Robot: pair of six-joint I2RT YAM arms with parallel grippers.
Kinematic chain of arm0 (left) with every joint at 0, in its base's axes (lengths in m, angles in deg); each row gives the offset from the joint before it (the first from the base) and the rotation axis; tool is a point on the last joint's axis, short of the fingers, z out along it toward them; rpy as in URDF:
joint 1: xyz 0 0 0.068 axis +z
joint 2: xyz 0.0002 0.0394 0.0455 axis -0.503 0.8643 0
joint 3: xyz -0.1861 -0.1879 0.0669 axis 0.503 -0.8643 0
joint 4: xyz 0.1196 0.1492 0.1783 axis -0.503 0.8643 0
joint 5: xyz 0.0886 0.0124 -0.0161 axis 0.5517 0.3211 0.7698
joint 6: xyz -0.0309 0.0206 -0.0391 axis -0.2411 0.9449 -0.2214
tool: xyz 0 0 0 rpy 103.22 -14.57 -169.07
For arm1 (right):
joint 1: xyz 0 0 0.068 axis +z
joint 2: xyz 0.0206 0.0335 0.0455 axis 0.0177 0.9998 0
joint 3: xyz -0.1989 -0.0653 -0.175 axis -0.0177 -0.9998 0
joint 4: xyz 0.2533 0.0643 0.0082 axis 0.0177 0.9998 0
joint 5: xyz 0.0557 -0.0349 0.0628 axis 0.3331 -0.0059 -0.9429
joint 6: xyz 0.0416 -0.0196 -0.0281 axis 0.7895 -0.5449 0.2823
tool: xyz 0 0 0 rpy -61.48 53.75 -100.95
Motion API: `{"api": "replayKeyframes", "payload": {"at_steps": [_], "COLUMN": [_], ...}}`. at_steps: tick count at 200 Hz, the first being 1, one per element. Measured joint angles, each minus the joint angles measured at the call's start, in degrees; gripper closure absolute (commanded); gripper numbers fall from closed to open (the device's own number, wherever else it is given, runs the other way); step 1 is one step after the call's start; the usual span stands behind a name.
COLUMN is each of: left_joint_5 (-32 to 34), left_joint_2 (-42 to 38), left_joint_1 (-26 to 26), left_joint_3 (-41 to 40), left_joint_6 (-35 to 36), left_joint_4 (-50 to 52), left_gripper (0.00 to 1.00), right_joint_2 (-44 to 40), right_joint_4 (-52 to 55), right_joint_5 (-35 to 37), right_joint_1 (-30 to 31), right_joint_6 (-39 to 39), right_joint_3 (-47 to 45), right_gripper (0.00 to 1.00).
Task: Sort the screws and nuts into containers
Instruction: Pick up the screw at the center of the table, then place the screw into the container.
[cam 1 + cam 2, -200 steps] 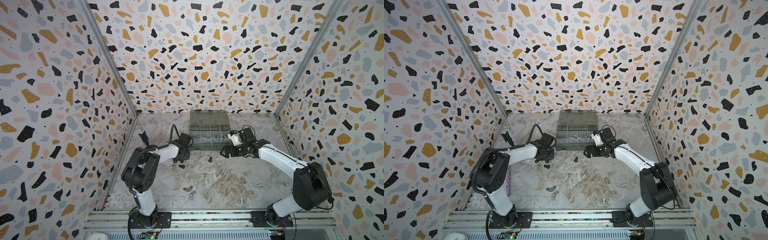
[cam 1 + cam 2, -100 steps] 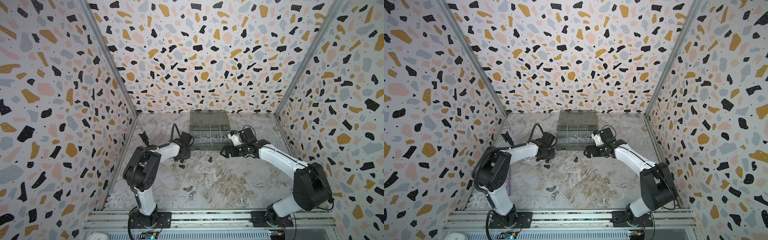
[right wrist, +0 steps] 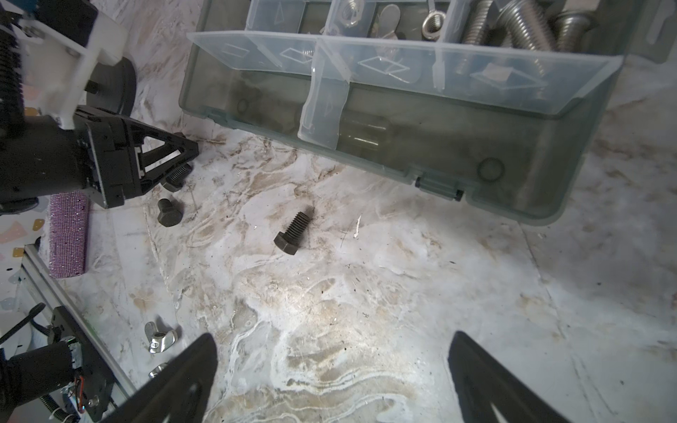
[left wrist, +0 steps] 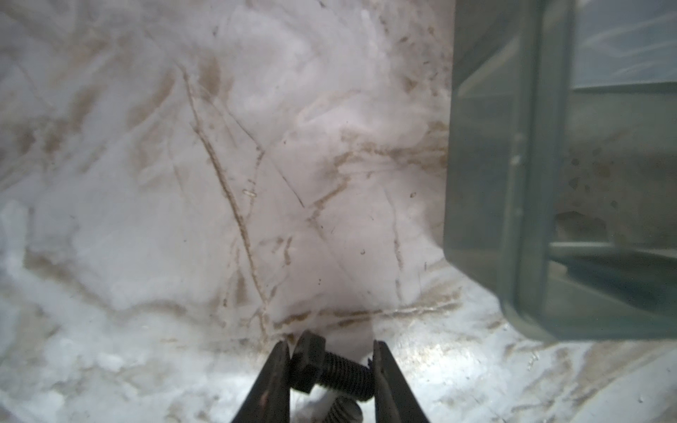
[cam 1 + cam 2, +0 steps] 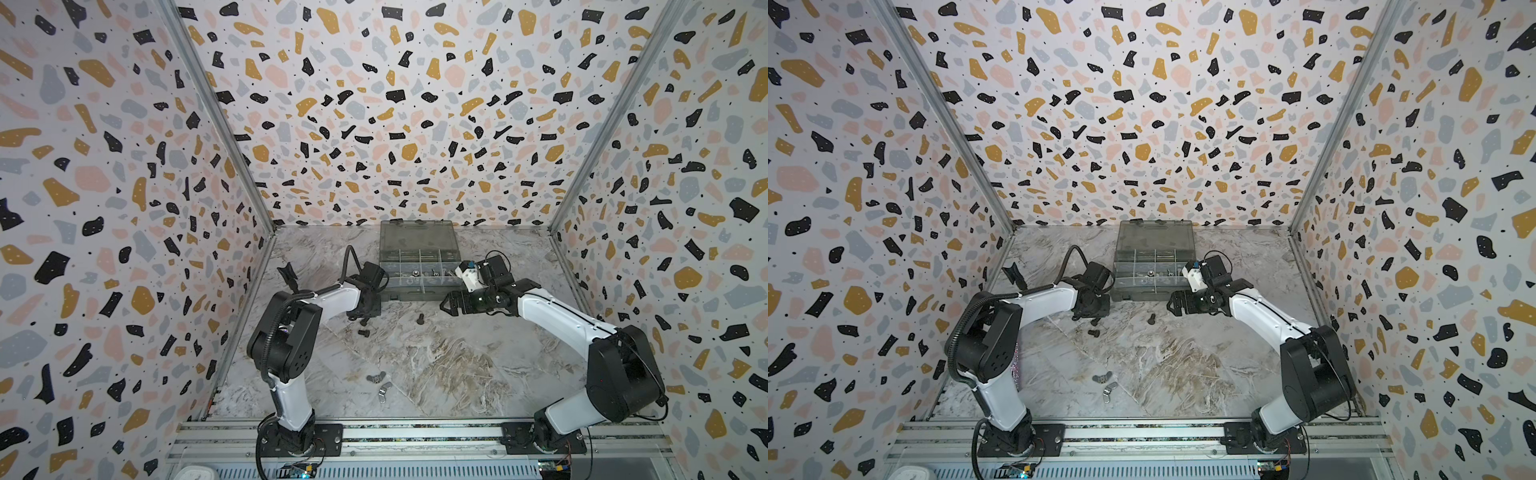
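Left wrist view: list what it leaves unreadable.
- Second screw beside the black screw held in the left tool: mostly cut off by the picture's edge and the tool.
- Organizer box contents: blurred behind its smoky wall.

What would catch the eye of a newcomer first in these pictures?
First, the left gripper, closed on a black screw, beside the grey organizer box, which stands at the back with its lid open. Then the right gripper, wide open and empty, facing a loose black screw in front of the box. Two silver wing nuts lie apart, nearer the camera.
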Motion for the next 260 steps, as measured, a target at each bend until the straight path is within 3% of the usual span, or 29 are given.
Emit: {"api": "replayKeyframes", "payload": {"at_steps": [135,198,260], "left_joint_5": [0.98,-0.52,-2.43], "left_joint_2": [0.04,8.98,16.11], "left_joint_1": [0.0,0.0,0.0], "left_joint_3": [16.15,29.16,35.43], "left_joint_6": [0.39,0.39,0.33], "left_joint_4": [5.49,6.36,6.88], "left_gripper": [0.69,0.69,0.68], "right_joint_2": [0.0,-0.33,-0.33], "right_joint_4": [0.04,0.81,0.85], "right_joint_5": [-2.25,-1.55,-1.31], "right_joint_1": [3.26,3.34,3.06], "right_joint_6": [0.31,0.26,0.26], "right_joint_3": [0.57,1.46,1.44], "right_gripper": [0.01,0.01,0.01]}}
